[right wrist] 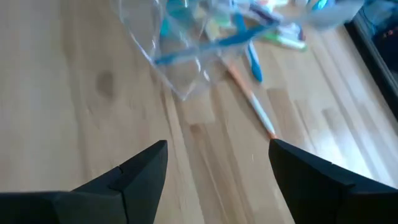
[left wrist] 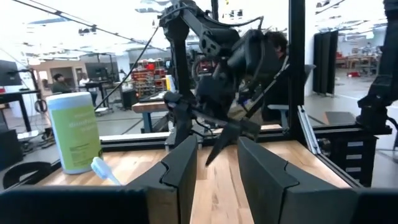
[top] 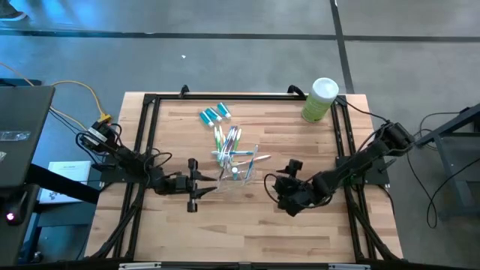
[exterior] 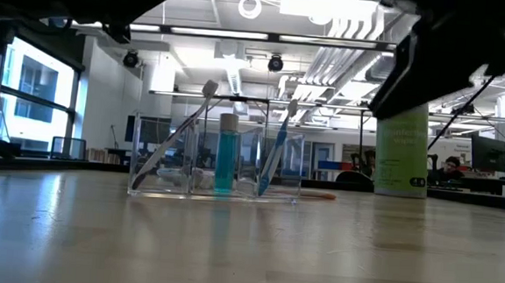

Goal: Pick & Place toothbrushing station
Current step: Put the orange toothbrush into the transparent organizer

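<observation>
between the two tools, near the middle of the wooden table (top: 247, 225), stands the clear plastic cup (top: 238, 171), upright. it holds a teal-and-white toothpaste tube (exterior: 225, 153) standing straight and at least two toothbrushes leaning against its walls, one grey-white (exterior: 175, 137) and one blue (exterior: 276, 152).

the left tool (top: 212, 185) is held well above the table just beside the cup on the left arm's side. its fingers (left wrist: 180, 171) are spread a little with a gap between them, and nothing sits in that gap; a toothbrush head (left wrist: 102, 168) pokes up next to it in the left wrist view.

the right tool (top: 271, 182) hovers on the cup's other side, near but apart from it, its fingers (right wrist: 134, 174) spread wide and holding nothing. the cup lies just ahead of it in the right wrist view, with an orange-tipped toothbrush (right wrist: 252, 102) lying flat on the table beside the cup.

behind the cup, toward the far edge, a loose bunch of multicoloured toothbrushes (top: 227, 139) lies on the wood, and three more toothpaste tubes (top: 214, 114) lie just beyond them. the light-green canister (top: 319, 99) with a white lid stands at the far right corner, well apart.
</observation>
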Robot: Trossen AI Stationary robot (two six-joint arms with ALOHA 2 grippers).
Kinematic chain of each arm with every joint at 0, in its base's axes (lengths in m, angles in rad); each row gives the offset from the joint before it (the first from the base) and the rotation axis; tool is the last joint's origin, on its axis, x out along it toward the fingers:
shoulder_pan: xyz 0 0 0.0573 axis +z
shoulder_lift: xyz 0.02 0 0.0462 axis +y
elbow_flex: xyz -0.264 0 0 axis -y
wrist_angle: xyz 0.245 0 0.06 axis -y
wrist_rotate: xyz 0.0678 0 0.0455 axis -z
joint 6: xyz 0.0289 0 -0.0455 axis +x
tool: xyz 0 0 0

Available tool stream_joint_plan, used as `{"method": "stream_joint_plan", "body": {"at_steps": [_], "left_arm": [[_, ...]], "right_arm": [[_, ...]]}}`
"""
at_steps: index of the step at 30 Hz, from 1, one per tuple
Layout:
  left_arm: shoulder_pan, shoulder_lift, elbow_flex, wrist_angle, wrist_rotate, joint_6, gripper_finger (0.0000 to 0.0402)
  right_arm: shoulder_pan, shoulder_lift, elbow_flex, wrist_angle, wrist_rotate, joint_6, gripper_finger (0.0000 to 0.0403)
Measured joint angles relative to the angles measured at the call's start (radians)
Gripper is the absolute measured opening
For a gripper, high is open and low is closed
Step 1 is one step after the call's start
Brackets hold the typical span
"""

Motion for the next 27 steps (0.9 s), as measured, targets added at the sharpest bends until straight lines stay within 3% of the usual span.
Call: {"method": "stream_joint_plan", "body": {"at_steps": [6,15,21,27], "left_arm": [[-0.029,0.000,0.000,-0.019,-0.066,0.000,0.0113],[-0.041,0.000,0.000,-0.033,-0.116,0.000,0.0113],[-0.041,0.000,0.000,-0.036,-0.123,0.000,0.0113],[-0.041,0.000,0.000,-0.036,-0.164,0.015,0.0113]], "right_arm": [[-0.095,0.067,-0.003,-0.082,0.007,-0.007,0.0272],[-0.269,0.082,-0.117,0.105,-0.010,-0.181,0.0272],[-0.383,0.082,-0.172,0.306,-0.167,-0.352,0.0272],[-0.483,0.082,-0.195,0.436,-0.256,-0.484,0.0272]]}}
